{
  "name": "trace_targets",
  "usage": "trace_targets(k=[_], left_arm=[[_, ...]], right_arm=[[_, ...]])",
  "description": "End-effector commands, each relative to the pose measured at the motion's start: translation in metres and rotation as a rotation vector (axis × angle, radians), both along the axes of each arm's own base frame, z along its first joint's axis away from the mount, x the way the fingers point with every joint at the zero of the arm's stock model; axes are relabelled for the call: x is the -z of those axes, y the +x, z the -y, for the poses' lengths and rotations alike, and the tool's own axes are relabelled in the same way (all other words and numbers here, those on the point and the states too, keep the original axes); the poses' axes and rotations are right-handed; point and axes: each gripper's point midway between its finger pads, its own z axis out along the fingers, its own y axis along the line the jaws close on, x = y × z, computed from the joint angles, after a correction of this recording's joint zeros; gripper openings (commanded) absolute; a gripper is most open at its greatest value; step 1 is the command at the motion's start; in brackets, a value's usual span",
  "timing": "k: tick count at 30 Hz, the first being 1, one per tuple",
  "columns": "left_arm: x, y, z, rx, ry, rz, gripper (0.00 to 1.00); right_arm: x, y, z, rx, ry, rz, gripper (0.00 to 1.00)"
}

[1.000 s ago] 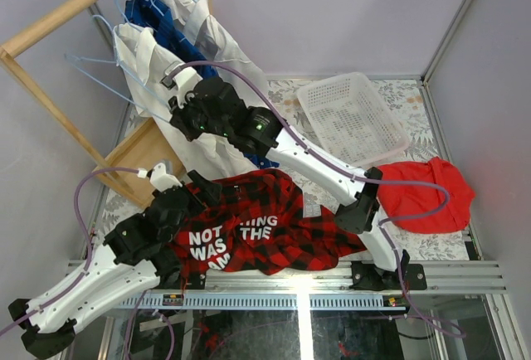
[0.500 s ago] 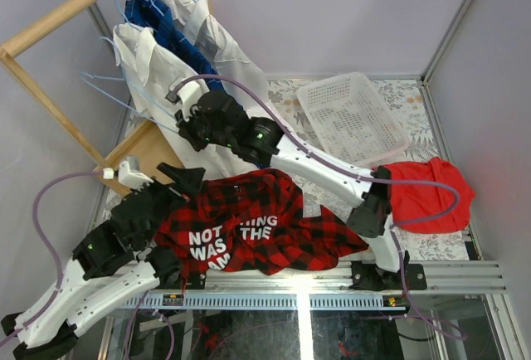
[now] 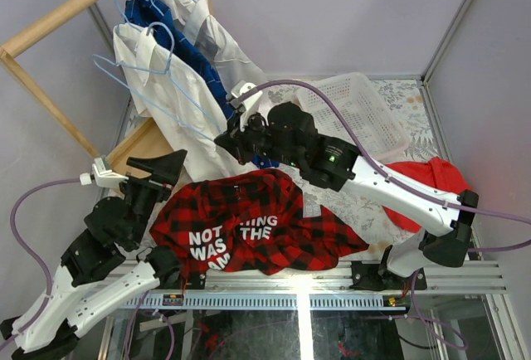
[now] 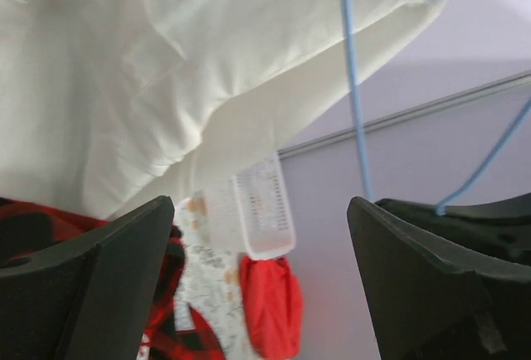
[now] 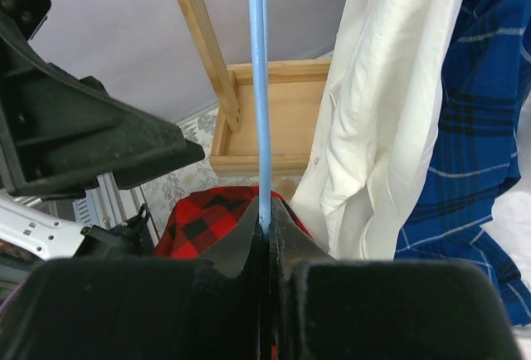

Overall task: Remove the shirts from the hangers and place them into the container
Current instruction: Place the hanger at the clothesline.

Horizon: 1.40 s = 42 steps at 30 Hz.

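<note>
We see the patterned counter (image 3: pixel 412 94) filling the cell floor, with the wooden rack (image 3: pixel 75 7) standing at its far left. The red-and-black plaid shirt (image 3: pixel 257 227) lies crumpled on the counter at the near edge, between the two arm bases, off any hanger, with white lettering showing. On the rack hang three shirts. The front white shirt (image 3: pixel 162 107) is nearest us, the dark blue checked shirt (image 3: pixel 178 41) is behind it, and the second white shirt (image 3: pixel 211 28) is farthest back.

The plain red cloth (image 3: pixel 427 182) lies at the right side of the counter, partly behind the right arm. Just beyond it, at the far right, sits the container (image 3: pixel 353 115), a white perforated basket well apart from every shirt.

The right arm reaches across to the rack. Its right jaws are pressed together on the thin wire of a light-blue hanger (image 5: pixel 258 86), just in front of the front white shirt. The left jaws stand wide apart with nothing between them, raised beside the plaid shirt's left edge and facing the front white shirt.
</note>
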Motion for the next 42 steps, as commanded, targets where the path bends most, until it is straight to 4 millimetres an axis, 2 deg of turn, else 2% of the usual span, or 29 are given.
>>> trace_targets(k=[1, 6, 10, 12, 14, 18, 25, 29, 34, 36, 37, 38, 40, 41, 42], left_arm=[[-0.047, 0.003, 0.02, 0.066, -0.211, 0.127, 0.86], [-0.049, 0.001, 0.058, 0.224, -0.237, 0.116, 0.84], [-0.032, 0.009, 0.074, 0.247, -0.229, 0.062, 0.7], [-0.023, 0.014, 0.072, 0.212, -0.273, 0.038, 0.61], [-0.01, 0.02, 0.069, 0.176, -0.339, 0.04, 0.55], [-0.01, 0.025, 0.068, 0.157, -0.422, 0.088, 0.55], [-0.017, 0.03, 0.078, 0.176, -0.397, 0.089, 0.68], [-0.013, 0.029, 0.074, 0.164, -0.404, 0.087, 0.68], [-0.006, 0.028, 0.066, 0.136, -0.435, 0.095, 0.61], [-0.005, 0.029, 0.067, 0.134, -0.427, 0.092, 0.54], [-0.002, 0.03, 0.069, 0.137, -0.419, 0.082, 0.48], [0.001, 0.031, 0.07, 0.136, -0.414, 0.068, 0.4], [0.005, 0.032, 0.072, 0.134, -0.405, 0.049, 0.18], [0.007, 0.033, 0.072, 0.132, -0.4, 0.044, 0.11], [0.008, 0.034, 0.072, 0.127, -0.398, 0.04, 0.03]], right_arm=[[-0.021, -0.007, 0.003, 0.0, 0.102, 0.004, 0.0], [-0.014, -0.007, 0.003, -0.002, 0.083, -0.006, 0.0], [-0.017, -0.014, 0.0, -0.034, 0.115, -0.021, 0.0], [-0.017, -0.017, 0.001, -0.046, 0.121, -0.029, 0.0], [-0.015, -0.022, 0.0, -0.067, 0.12, -0.041, 0.0], [-0.006, -0.022, 0.003, -0.059, 0.103, -0.054, 0.0], [0.0, -0.026, 0.007, -0.068, 0.095, -0.063, 0.0], [0.009, -0.02, 0.012, -0.025, 0.073, -0.072, 0.0], [0.013, -0.034, 0.011, -0.092, 0.08, -0.095, 0.0], [0.01, -0.036, 0.012, -0.099, 0.106, -0.091, 0.0], [0.009, -0.036, 0.013, -0.098, 0.115, -0.085, 0.0], [0.008, -0.036, 0.013, -0.098, 0.12, -0.083, 0.0], [0.008, -0.036, 0.012, -0.103, 0.121, -0.08, 0.0], [0.007, -0.037, 0.011, -0.108, 0.12, -0.08, 0.0], [0.006, -0.037, 0.01, -0.111, 0.12, -0.08, 0.08]])
